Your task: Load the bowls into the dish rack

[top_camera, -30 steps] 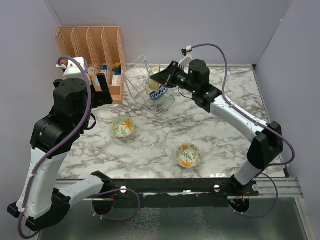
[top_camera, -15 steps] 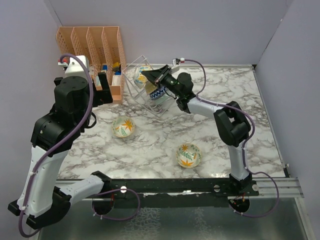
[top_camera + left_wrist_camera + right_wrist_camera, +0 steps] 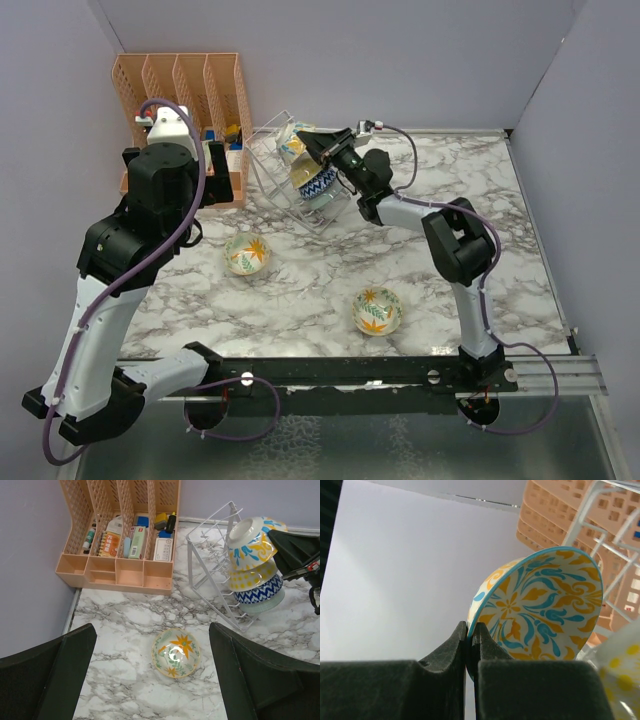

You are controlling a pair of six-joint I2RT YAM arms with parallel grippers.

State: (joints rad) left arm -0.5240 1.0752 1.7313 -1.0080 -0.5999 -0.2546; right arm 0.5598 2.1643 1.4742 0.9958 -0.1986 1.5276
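Right pincer (image 3: 471, 631) clamps the rim of the blue-and-orange bowl (image 3: 540, 605), tilted atop three bowls (image 3: 256, 587) lined in the wire dish rack (image 3: 207, 562); left pincer (image 3: 151, 630) hangs spread above the marble bench (image 3: 125, 620).

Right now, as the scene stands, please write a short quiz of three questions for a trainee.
1. True or false: the right fingers pinch the rim of the blue-and-orange bowl at the dish rack.
2. How many bowls lie on the table, outside the dish rack?
3. The left fingers are: A) open and empty, B) shut on a bowl, C) shut on nothing.
Key: 1 true; 2 two bowls; 3 A.
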